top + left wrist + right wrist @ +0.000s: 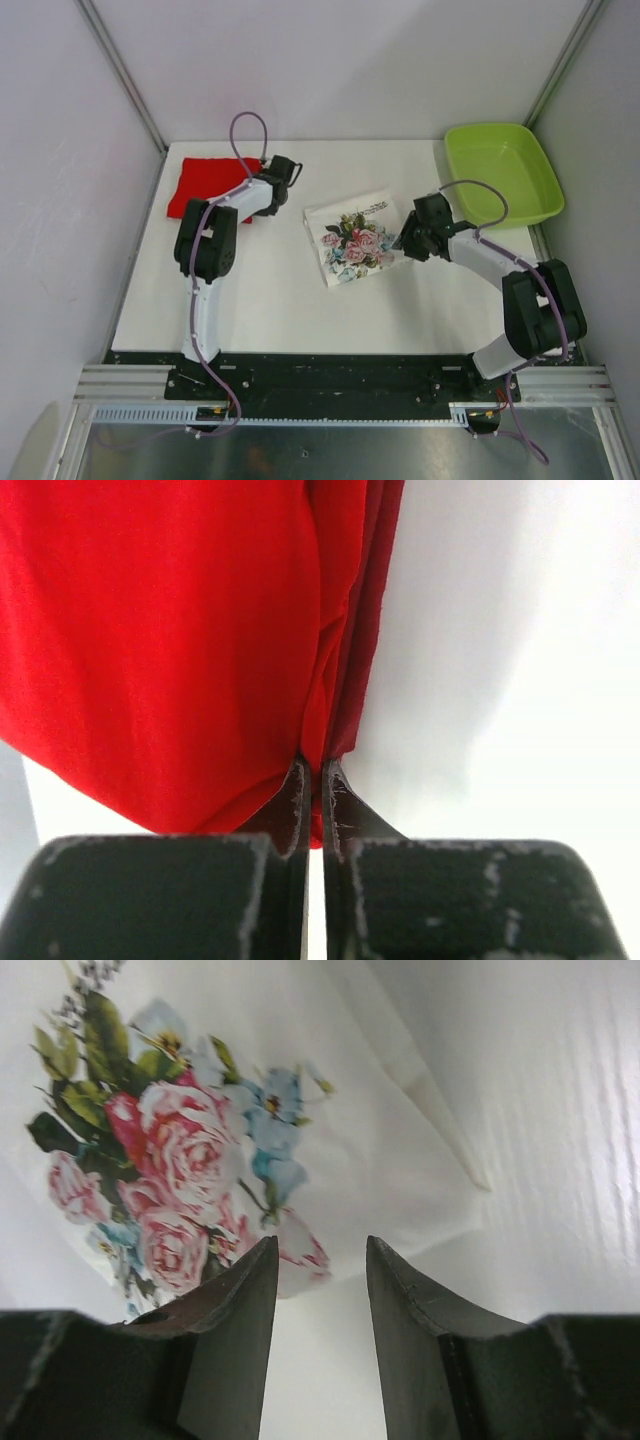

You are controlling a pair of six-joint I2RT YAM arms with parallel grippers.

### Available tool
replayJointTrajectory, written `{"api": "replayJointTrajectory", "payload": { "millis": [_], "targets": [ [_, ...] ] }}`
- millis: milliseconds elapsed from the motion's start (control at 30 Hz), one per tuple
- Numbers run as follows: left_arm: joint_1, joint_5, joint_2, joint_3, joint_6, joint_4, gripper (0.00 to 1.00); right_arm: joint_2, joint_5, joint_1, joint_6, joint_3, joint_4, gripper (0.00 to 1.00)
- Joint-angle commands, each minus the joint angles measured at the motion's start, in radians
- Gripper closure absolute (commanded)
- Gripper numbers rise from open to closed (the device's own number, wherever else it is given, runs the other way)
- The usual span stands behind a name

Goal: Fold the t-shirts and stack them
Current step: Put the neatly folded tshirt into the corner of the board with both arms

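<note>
The red t-shirt (pixel 205 185) lies folded at the table's far left. My left gripper (pixel 268 178) is at its right edge, shut on a pinch of the red cloth (pixel 150 630) between the fingertips (pixel 312 770). The white t-shirt (pixel 352 238) lies folded at mid-table with its flower print (pixel 170 1160) facing up. My right gripper (pixel 405 240) is just off its right edge, low over the table. In the right wrist view the gripper (pixel 320 1250) is open and empty, and the white t-shirt's hem (pixel 400 1180) lies just beyond the tips.
A lime-green plastic tray (pixel 540 190) stands at the far right corner, behind the right arm. White walls enclose the table (pixel 270 300) on three sides. A black rail runs along the near edge by the arm bases.
</note>
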Motion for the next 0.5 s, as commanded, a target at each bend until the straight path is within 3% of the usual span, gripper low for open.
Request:
{"api": "replayJointTrajectory", "payload": {
  "millis": [0, 467],
  "targets": [
    [-0.078, 0.095, -0.115, -0.053, -0.143, -0.066, 1.00, -0.086, 0.035, -0.011, -0.003, -0.075, 0.033, 0.55],
    [-0.223, 0.290, -0.224, -0.188, -0.381, -0.082, 1.00, -0.350, 0.095, -0.022, -0.016, -0.235, -0.068, 0.54]
  ]
}}
